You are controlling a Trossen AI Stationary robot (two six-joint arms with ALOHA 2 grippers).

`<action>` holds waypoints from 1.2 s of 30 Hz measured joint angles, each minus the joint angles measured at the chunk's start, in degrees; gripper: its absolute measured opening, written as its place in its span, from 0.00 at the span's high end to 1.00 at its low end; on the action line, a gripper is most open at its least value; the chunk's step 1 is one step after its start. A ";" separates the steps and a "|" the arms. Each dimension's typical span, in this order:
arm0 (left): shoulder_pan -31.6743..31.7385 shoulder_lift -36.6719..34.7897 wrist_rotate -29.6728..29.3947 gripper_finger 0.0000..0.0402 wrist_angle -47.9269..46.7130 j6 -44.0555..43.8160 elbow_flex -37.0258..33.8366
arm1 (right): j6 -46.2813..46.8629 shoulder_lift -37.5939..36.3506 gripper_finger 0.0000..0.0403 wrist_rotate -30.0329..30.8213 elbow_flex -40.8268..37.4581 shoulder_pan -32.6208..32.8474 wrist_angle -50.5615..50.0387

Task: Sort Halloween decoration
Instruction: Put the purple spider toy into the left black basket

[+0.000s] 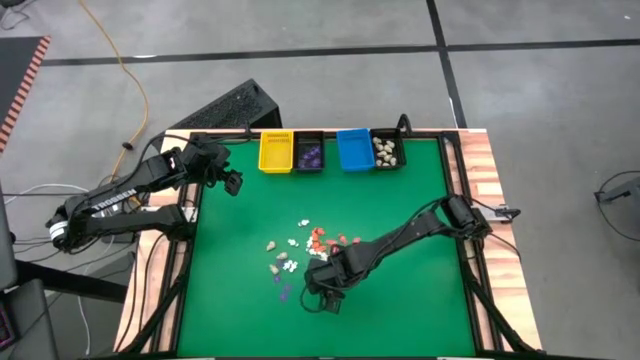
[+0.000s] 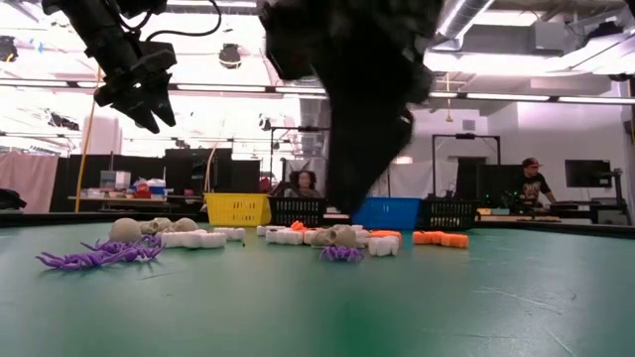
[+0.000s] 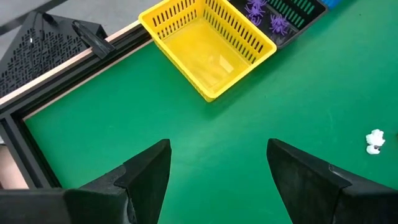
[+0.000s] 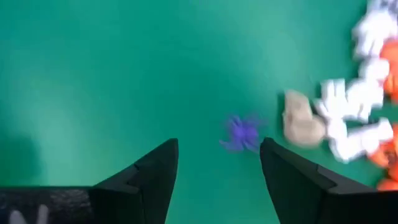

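Green felt-covered counter [image 1: 240, 300] carries the scattered Halloween decoration [image 1: 300, 250] at its middle. Right hand [image 4: 217, 180] hovers wide open and empty over a tiny purple plastic spider [image 4: 242, 132]; descending off-centre could nudge it into the neighbouring cream skull [image 4: 301, 124]. Left hand [image 3: 217, 180] waits open near the yellow slotted bin [image 3: 208, 46].

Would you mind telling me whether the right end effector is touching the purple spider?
Apart. The right wrist view shows green mat between the open right end effector and the purple spider.
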 joint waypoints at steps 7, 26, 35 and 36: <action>-0.01 0.01 -0.05 0.36 0.04 -0.99 -0.01 | -1.26 0.01 0.39 1.98 -4.33 -1.06 1.01; 0.00 0.02 -0.22 0.36 0.04 -1.27 0.00 | -8.05 1.11 0.39 1.16 -4.89 -1.78 8.73; 0.00 0.04 -0.25 0.36 0.06 0.15 -0.01 | -5.22 3.11 0.40 -2.39 -4.64 -1.75 10.38; 0.00 0.02 -0.27 0.36 0.06 0.15 0.00 | -5.16 3.13 0.40 -2.16 -4.64 -1.72 9.88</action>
